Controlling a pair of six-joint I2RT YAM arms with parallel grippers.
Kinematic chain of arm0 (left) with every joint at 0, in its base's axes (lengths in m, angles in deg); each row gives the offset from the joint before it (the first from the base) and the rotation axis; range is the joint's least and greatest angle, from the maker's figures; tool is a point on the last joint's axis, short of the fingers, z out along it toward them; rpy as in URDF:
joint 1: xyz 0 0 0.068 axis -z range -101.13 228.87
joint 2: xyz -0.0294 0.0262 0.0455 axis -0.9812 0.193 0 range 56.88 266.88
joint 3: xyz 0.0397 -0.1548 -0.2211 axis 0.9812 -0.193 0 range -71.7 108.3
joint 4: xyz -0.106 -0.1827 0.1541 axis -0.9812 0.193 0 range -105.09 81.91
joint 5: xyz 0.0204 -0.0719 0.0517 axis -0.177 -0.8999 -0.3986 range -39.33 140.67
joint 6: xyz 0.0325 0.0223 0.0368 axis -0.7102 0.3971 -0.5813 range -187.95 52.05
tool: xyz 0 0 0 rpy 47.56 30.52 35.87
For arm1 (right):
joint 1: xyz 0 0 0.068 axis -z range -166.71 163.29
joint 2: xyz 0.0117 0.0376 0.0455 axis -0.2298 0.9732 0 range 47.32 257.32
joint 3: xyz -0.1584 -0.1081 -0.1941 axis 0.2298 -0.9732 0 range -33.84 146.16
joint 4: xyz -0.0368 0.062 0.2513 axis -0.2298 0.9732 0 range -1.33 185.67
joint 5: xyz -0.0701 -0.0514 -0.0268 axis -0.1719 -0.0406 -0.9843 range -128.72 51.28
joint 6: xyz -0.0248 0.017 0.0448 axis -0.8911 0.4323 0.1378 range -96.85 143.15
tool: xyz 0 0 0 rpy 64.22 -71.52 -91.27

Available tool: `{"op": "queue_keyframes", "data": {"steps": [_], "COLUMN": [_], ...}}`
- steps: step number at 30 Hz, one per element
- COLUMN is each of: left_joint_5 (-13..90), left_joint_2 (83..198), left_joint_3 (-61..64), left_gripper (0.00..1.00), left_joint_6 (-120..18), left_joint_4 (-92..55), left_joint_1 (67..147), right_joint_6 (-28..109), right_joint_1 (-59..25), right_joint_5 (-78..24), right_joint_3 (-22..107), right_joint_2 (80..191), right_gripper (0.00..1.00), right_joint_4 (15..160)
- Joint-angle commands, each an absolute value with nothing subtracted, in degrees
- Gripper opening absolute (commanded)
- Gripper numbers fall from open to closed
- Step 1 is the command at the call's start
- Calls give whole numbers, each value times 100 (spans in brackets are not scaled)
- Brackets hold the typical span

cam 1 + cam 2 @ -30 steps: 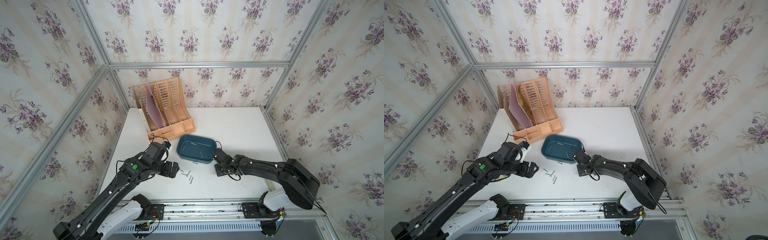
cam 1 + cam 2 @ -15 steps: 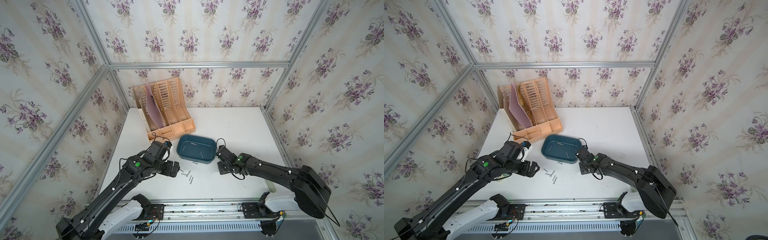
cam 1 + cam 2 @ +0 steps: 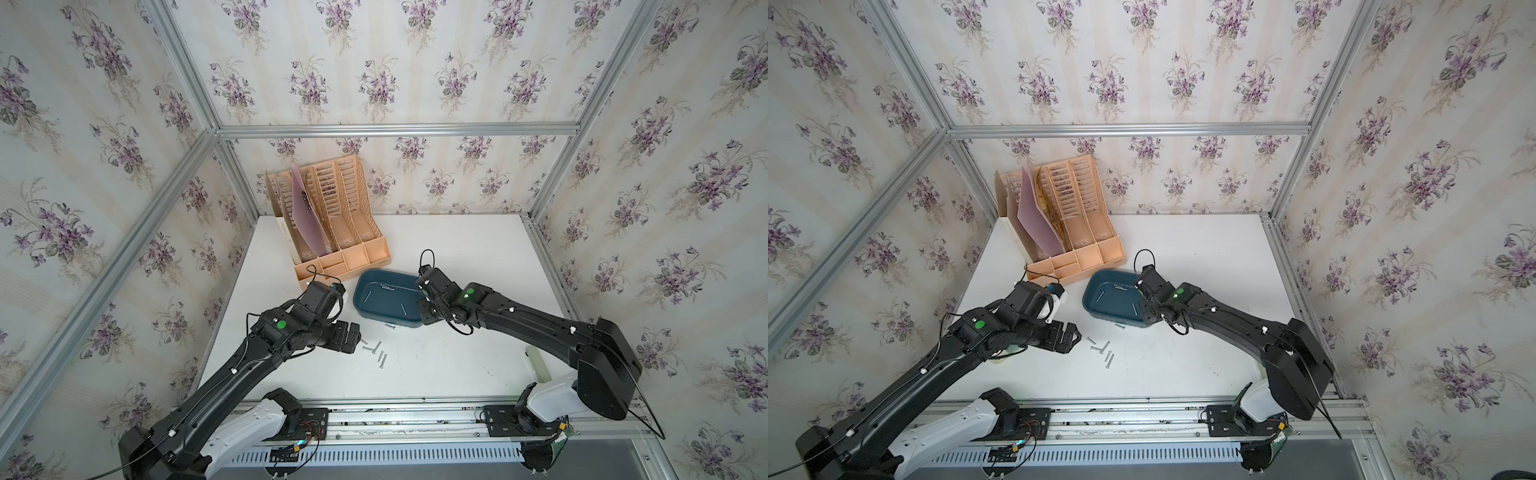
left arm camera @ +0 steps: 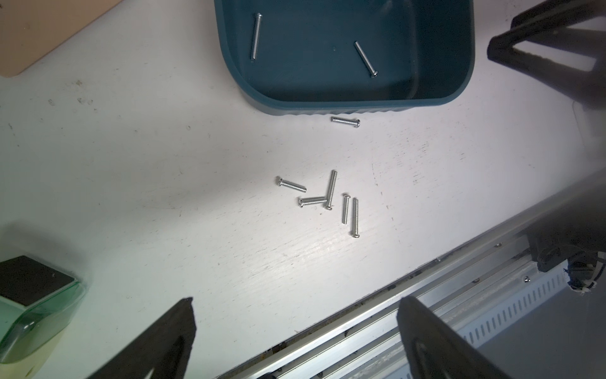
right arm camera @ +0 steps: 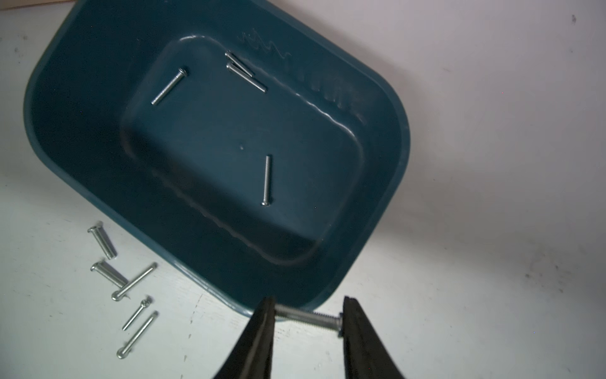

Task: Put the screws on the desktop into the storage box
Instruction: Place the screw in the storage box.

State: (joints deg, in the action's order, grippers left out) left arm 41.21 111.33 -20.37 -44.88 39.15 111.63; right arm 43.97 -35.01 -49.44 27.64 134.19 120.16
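White desktop (image 3: 457,249) within floral-papered walls (image 3: 415,62)

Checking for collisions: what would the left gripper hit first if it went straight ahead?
Probably the loose screws on the desktop just ahead of the left gripper; depth is uncertain.

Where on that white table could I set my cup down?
Bare: the table's far right stretch, bordered by back wall, right rail, blue tub and file rack. Crowded: the near middle, where loose screws lie before the tub beside the left gripper; the right gripper holds a screw over the tub's corner.
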Motion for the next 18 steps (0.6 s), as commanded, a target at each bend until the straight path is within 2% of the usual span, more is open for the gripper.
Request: {"op": "queue_keyframes", "data": {"steps": [1,3,7,9,10,18], "left_joint_5": [4111,4100,4082,4073,4073,4078], "left_joint_2": [11150,11172,11190,11199,11199,11250], "left_joint_3": [-2059,-2076,-2147,-2172,-2184,-2226], "left_gripper": [99,99,99,99,99,99], "left_joint_6": [-4367,-4309,-4197,-4147,-4125,-4049], "left_joint_4": [3841,3833,3794,3792,3805,3750], "left_joint_1": [11157,11157,11157,11152,11157,11157], "right_joint_6": [4164,4106,4029,4005,3987,3776], "right_joint_1": [-3501,-3496,-3501,-3496,-3496,-3494], "right_joint_5": [-4833,-4797,-4836,-4828,-4797,-4325], "right_joint_3": [3000,3113,3293,3314,3299,2831], "right_joint_2": [13692,13830,13986,13966,13935,13284], "right_gripper": [33,34,51,67,72,98], "right_joint_4": [11849,11779,11731,11724,11711,11550]}}
